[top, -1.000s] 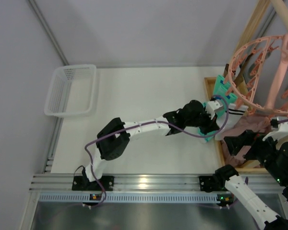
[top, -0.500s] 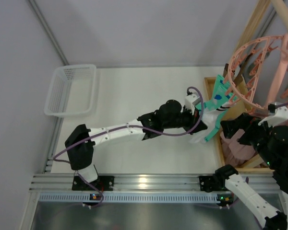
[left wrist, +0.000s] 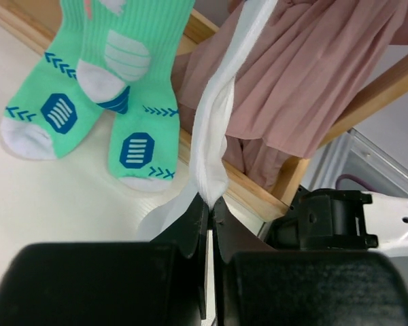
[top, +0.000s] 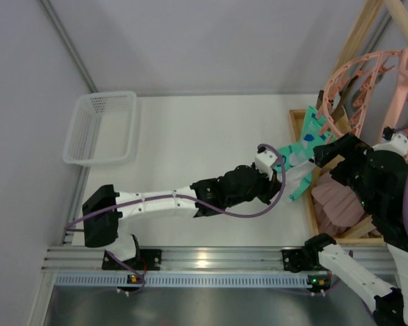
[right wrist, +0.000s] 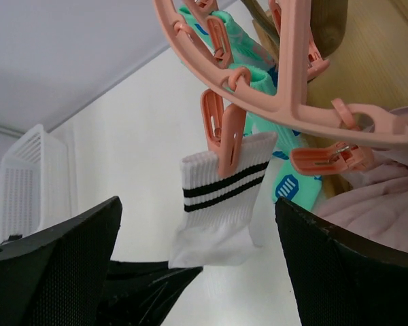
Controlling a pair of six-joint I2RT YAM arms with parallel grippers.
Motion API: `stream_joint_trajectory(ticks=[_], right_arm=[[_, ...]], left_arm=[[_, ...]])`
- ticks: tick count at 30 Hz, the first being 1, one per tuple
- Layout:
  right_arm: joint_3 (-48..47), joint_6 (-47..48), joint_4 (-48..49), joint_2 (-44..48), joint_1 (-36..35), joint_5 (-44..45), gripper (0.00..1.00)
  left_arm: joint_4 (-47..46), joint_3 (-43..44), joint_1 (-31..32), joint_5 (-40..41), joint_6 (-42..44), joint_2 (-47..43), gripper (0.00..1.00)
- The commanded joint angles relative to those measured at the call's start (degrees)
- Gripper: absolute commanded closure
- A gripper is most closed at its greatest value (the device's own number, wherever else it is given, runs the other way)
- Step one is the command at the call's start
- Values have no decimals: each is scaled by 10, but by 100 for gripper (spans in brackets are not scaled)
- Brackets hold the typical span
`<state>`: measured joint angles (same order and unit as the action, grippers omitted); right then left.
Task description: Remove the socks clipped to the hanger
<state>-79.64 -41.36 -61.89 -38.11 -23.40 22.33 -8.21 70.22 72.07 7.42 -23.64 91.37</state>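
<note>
The salmon-pink hanger (top: pixel 367 81) hangs at the far right; its ring and clips fill the top of the right wrist view (right wrist: pixel 285 102). A white sock with dark cuff stripes (right wrist: pixel 224 197) is held at its cuff by a pink clip (right wrist: pixel 226 142). My left gripper (left wrist: pixel 211 202) is shut on that sock's toe (left wrist: pixel 217 122) and holds it taut; it also shows in the top view (top: pixel 275 171). Two mint-green socks (left wrist: pixel 88 81) hang beside it. My right gripper (right wrist: pixel 204 272) is open and empty, just below the white sock, its fingers wide either side.
A white plastic basket (top: pixel 102 125) stands at the far left of the table. A wooden frame (top: pixel 364 34) carries the hanger; its base rail (left wrist: pixel 258 193) runs under the socks. Pink-brown cloth (left wrist: pixel 313 75) hangs inside the frame, beside that rail.
My left arm has drawn back to the left, pulling the white sock taut. My right arm has risen and moved up under the hanger's ring.
</note>
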Motion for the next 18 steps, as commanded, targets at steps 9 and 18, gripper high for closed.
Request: stream_joint_trajectory(ticks=[9,18], right_arm=[[-62,-14,-10,-77,5,118,19],[-86,4,-36,-115,5,168,26]], left_arm=[[21,40,61,215,62,6,100],[33,83,103,367,123,47,100]])
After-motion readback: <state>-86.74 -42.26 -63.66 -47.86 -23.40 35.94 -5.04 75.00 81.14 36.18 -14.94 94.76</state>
